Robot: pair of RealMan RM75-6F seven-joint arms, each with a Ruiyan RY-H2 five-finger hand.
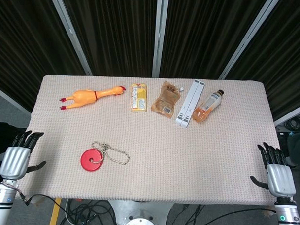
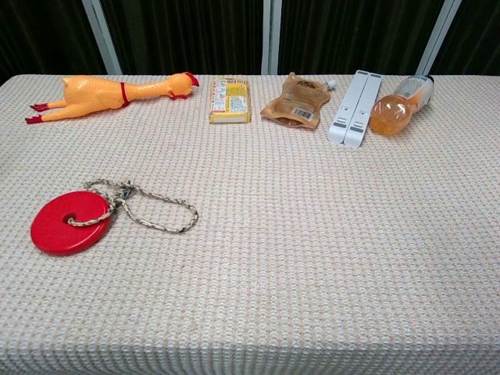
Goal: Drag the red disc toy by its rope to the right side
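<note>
Your red disc toy (image 1: 92,160) lies flat on the woven table cover (image 1: 197,158), in the near-left part of the table, toward 8 o'clock from the table's middle. Its rope (image 1: 116,154) is threaded through the disc's centre hole and lies slack in a loop off the disc's 2 o'clock side, so the free end already points toward the side you want. Nothing touches either one. As far as these views show, the drag has not begun: the disc is on the left and the whole pull to the right is left to do, starting with taking hold of the rope.

Your left hand (image 1: 18,157) hovers at the table's left edge, at 9 o'clock from the disc, fingers spread and holding nothing. Your right hand (image 1: 276,172) hovers at the right edge, well apart from the toy, fingers also apart and empty. The chest view shows neither hand.

Along the far edge, at 12 o'clock, lie a rubber chicken (image 1: 91,97), a yellow snack packet (image 1: 138,97), a brown pouch (image 1: 166,99), a white folded stand (image 1: 189,102) and an orange drink bottle (image 1: 208,106), all well clear of the likely drag path.
</note>
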